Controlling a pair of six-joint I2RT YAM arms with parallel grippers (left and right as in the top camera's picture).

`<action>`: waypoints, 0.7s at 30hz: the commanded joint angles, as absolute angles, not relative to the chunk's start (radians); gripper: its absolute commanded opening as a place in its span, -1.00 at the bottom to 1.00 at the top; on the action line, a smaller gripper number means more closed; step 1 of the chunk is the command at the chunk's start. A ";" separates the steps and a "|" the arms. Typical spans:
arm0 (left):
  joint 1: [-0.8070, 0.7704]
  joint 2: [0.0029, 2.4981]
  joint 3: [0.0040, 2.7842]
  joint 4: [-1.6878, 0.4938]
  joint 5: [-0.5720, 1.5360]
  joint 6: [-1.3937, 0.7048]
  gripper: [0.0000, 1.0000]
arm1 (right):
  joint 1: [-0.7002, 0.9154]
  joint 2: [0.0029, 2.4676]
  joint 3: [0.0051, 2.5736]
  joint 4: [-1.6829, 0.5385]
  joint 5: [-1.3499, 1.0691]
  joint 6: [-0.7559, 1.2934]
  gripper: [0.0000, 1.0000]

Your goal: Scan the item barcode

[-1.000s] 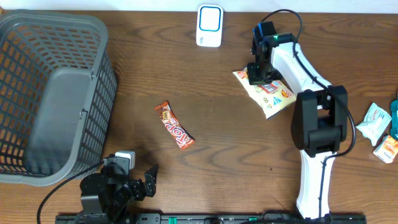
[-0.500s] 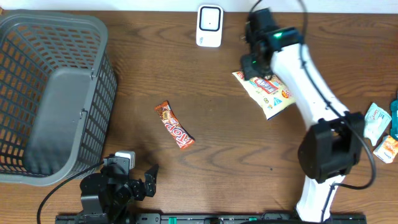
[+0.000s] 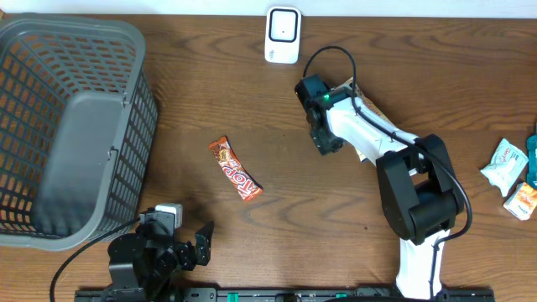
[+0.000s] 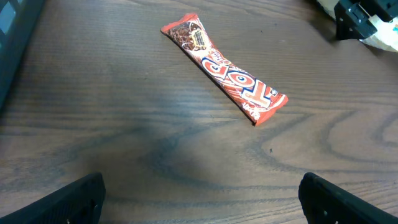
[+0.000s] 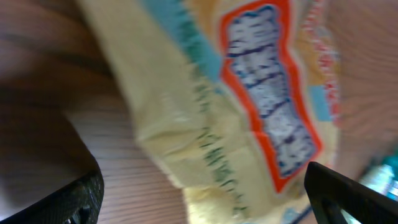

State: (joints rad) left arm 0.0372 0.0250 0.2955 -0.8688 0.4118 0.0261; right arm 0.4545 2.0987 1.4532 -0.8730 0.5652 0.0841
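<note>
Opening within the last second, the right claw (image 3: 325,143) is over the snack bag (image 5: 249,124), which lies on the tabletop (image 3: 277,235) under the arm, near the scanner (image 3: 283,35). Jaws apart, it is probably about to grip the bag. Left claw (image 4: 202,199): apart, idle.

The yellow snack bag (image 5: 249,124) is blurred in the right wrist view and runs past the top and bottom edges; its print cannot be read. From overhead, the right arm (image 3: 369,134) covers most of it. The orange packet (image 3: 525,200) is cut off by the right edge, the basket (image 3: 17,38) by the left. The left claw (image 4: 199,202) and right claw (image 5: 199,204) show only dark fingertips in the bottom corners.
</note>
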 commanded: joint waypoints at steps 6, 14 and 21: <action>0.034 0.023 0.297 -0.871 0.402 0.032 0.98 | 0.382 2.115 1.354 -0.802 0.570 0.063 0.68; 0.034 0.023 0.297 -0.871 0.402 0.032 0.97 | 0.300 2.122 1.377 -0.798 0.223 0.047 -0.98; 0.034 0.023 0.297 -0.871 0.402 0.032 0.98 | 0.232 1.978 1.520 -0.895 -0.524 -0.029 -0.98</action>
State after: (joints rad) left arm 0.0372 0.0250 0.2955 -0.8684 0.4118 0.0261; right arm 0.2512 2.0529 1.4696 -0.8696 0.0692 0.0467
